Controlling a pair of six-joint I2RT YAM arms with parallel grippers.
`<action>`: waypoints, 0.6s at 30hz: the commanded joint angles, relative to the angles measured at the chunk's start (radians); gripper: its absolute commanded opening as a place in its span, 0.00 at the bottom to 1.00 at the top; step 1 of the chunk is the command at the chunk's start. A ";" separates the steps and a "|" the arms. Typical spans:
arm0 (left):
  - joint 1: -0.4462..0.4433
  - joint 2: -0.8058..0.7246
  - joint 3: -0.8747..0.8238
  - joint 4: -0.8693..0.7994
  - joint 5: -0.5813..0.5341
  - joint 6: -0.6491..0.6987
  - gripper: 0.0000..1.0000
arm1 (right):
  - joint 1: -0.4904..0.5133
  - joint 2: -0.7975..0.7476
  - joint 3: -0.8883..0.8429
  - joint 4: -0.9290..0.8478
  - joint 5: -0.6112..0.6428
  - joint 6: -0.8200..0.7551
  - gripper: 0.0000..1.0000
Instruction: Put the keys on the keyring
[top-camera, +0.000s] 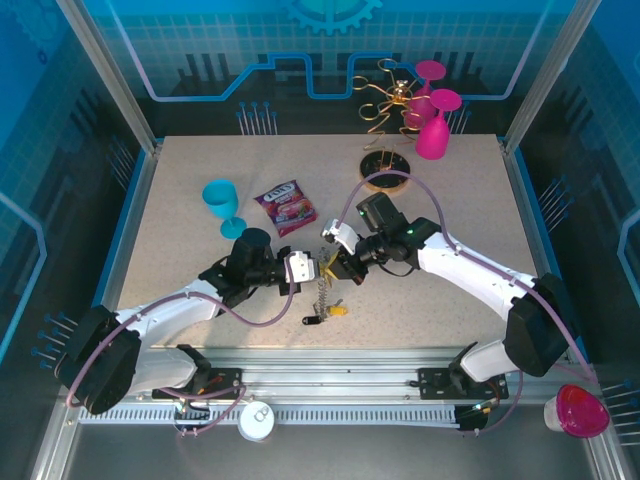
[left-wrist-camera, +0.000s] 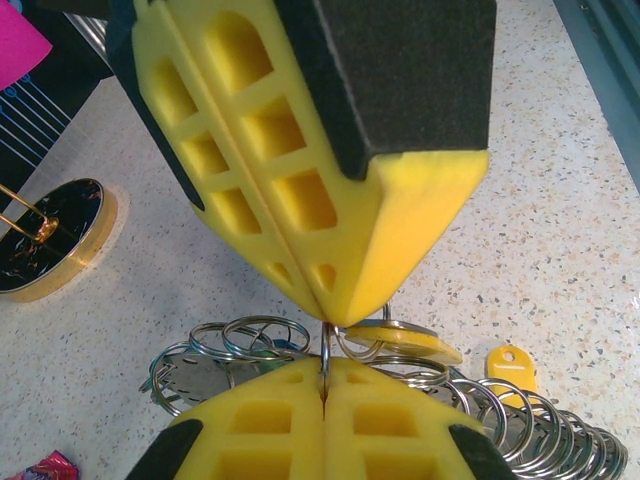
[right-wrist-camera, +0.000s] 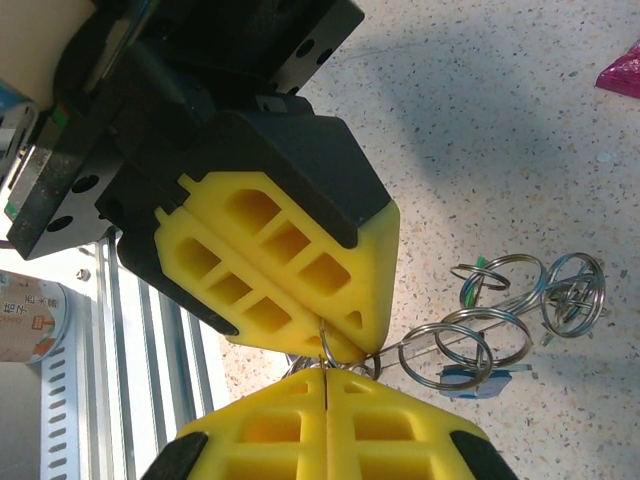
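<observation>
Roughly at the middle of the bench (top-camera: 200, 250), a little toward its near edge, the left gripper (top-camera: 318, 268) and the right gripper (top-camera: 340, 264) meet tip to tip. Seen from the left wrist, the left gripper's yellow pads are pressed flat together, and the thin dark wire of the keyring (left-wrist-camera: 324, 350) runs into their seam. The right gripper comes down from above, equally clenched, and nips the same wire at its very tip. So both grasp the keyring, which is held well above the bench surface between them.

Just behind the pinched wire sits a yellow key head (left-wrist-camera: 400, 340), touching a cluster of split rings (right-wrist-camera: 500, 320); whether it is threaded on the keyring I cannot tell. A second yellow-headed key (left-wrist-camera: 510, 365) lies flat on the bench beside the silvery chain (left-wrist-camera: 545, 430), which trails from the grippers toward the near edge. Among the split rings there is a blue-headed key (right-wrist-camera: 462, 378) and a bit of a green head (right-wrist-camera: 480, 266).

Farther back lie a snack packet (top-camera: 286, 207) and a blue goblet (top-camera: 222, 203), both left of centre. A gold wire stand (top-camera: 385, 110) and pink goblets (top-camera: 432, 130) stand at the far edge.
</observation>
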 joint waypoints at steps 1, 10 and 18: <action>-0.007 -0.013 -0.015 0.000 0.049 0.034 0.00 | 0.008 0.008 0.019 0.039 0.024 0.015 0.00; -0.013 -0.014 -0.014 -0.015 0.038 0.054 0.00 | 0.008 0.001 0.020 0.041 0.060 0.022 0.00; -0.015 -0.012 -0.011 -0.034 0.030 0.073 0.00 | 0.007 -0.014 0.003 0.071 0.050 0.030 0.00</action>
